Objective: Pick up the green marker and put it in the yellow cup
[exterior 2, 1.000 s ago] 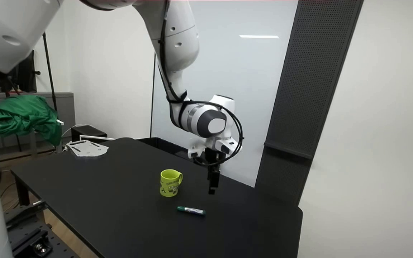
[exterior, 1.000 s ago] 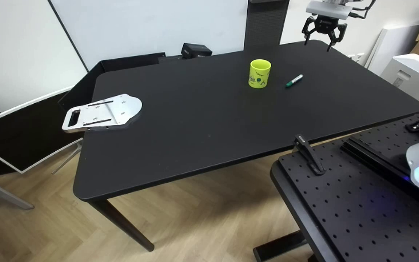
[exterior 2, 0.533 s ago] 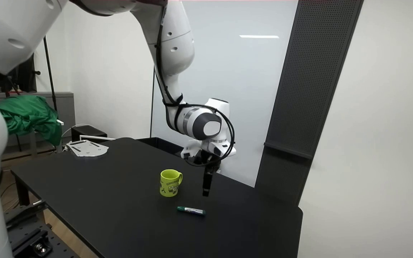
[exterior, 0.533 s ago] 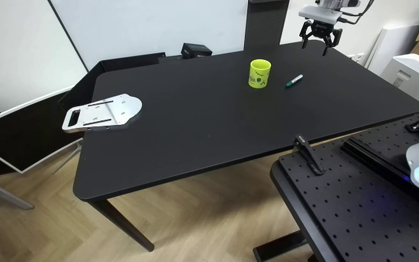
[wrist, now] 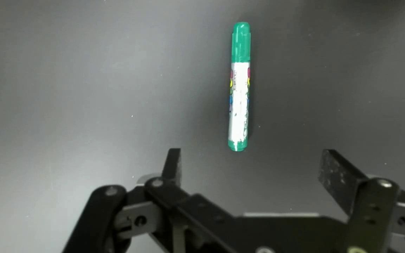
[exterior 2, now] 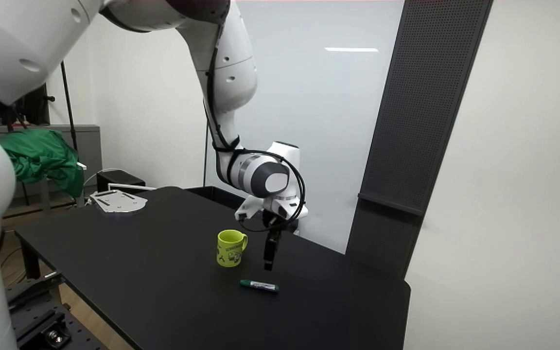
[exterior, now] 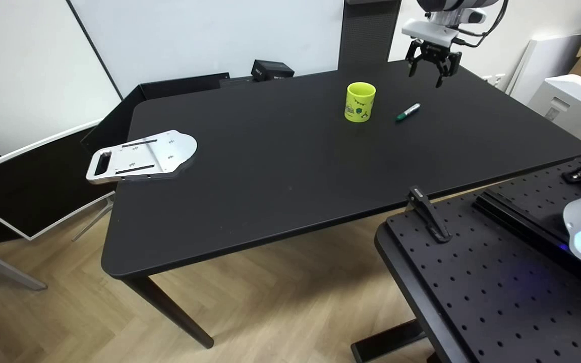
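The green marker [exterior: 408, 112] lies flat on the black table in both exterior views [exterior 2: 259, 286]. In the wrist view the marker [wrist: 239, 98] has a white label and green ends, and points away from the gripper. The yellow cup [exterior: 359, 102] stands upright beside the marker, with its handle showing in an exterior view [exterior 2: 229, 249]; it is out of the wrist view. My gripper [wrist: 251, 158] is open with nothing between its fingers [wrist: 339, 175]. It hangs above the table near the marker, also in both exterior views [exterior: 425, 79] [exterior 2: 268, 265], not touching it.
The black table [exterior: 250, 171] also carries a silver metal plate [exterior: 144, 154] at its far end. A perforated black bench [exterior: 482, 287] with a clamp [exterior: 429, 214] stands beside the table. A whiteboard wall [exterior 2: 319, 112] and a dark perforated panel [exterior 2: 426, 107] rise behind.
My gripper has moved down and toward the marker and cup, staying open. The marker and the cup have not moved.
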Controlling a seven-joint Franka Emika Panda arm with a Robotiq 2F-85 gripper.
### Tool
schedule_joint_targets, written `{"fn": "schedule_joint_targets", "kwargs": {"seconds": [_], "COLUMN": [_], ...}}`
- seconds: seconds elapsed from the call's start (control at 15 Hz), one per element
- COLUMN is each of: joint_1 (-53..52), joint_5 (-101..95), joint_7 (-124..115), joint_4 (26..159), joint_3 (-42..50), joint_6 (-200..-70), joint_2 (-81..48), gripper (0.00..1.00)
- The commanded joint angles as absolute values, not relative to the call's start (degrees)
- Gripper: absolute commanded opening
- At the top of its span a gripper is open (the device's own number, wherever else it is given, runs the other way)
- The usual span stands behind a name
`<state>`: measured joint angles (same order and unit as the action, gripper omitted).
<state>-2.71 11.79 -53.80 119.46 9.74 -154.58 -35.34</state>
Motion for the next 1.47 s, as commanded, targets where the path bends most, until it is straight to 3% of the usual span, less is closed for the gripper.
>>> {"fn": "schedule_joint_targets", "kwargs": {"seconds": [0.0, 1.4], "joint_1": [-2.4, -2.5], "joint_5": [14.2, 15.6], "joint_7": [-54.3, -50.3], "joint_4": [118.9, 114.3], "joint_3": [8.4, 7.5], "joint_6": [-157.6, -163.0], "joint_2": [-37.2, -47.9], "gripper": [1.00, 1.00]}}
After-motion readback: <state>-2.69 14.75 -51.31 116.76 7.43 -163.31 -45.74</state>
